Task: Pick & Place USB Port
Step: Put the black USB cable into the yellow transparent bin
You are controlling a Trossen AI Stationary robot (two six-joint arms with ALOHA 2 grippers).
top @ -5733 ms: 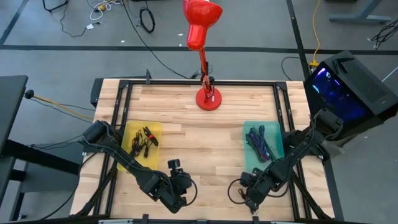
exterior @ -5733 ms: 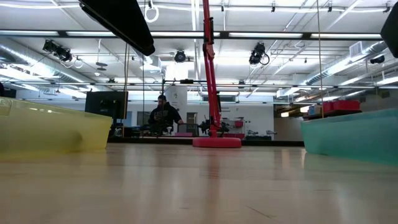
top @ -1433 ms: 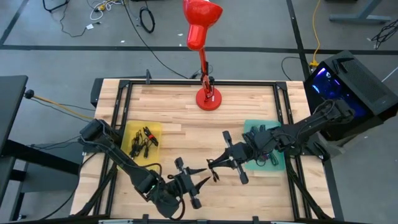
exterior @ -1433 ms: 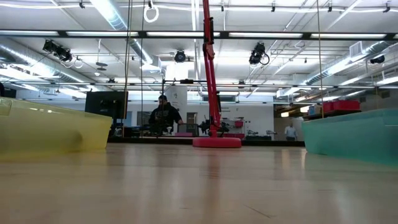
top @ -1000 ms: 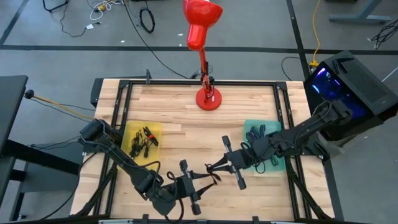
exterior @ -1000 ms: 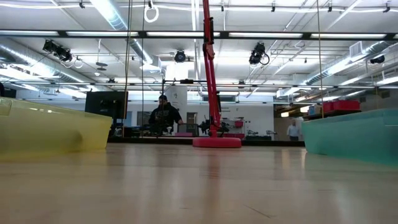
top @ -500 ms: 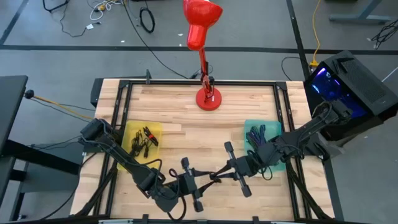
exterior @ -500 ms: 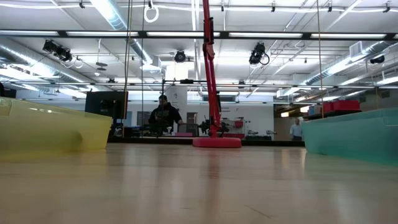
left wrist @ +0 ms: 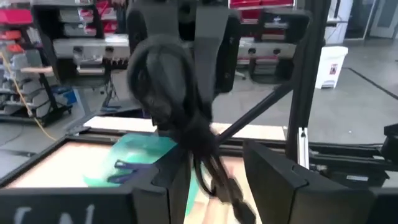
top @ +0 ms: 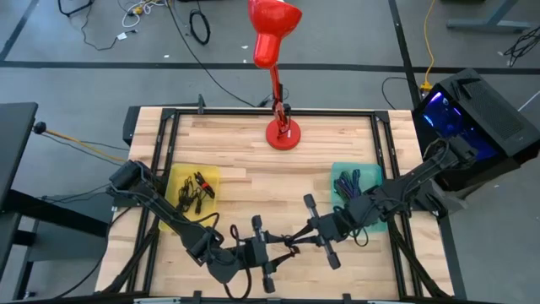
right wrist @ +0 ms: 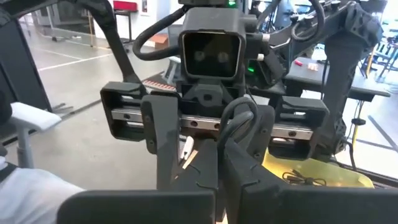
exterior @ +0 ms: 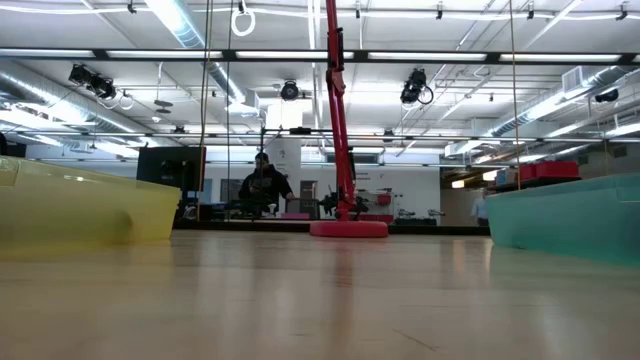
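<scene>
1. Nearest the front edge of the table, the two arms meet head-on above the wood. The right gripper is pinched tight on a dark USB cable, holding it up in the air between the two arms, clear of the table.
2. The left gripper faces it with its fingers part open, one either side of the hanging cable; from the left wrist view they look not yet closed on it.
3. I judge this to be a hand-over in mid-air: the cable has left the table top and is being passed across. The next move calls for the left gripper to close on the cable before the right lets go.
4. The cable is bunched and looped rather than straight, so its long axis is hard to name; in the high view it runs roughly along the line from one gripper to the other, its loose end drooping. Which end carries the plug I cannot tell.
5. Further back on the left sits the yellow bin with dark cables in it, likely the destination.
6. At the far edge stands the red lamp.
</scene>
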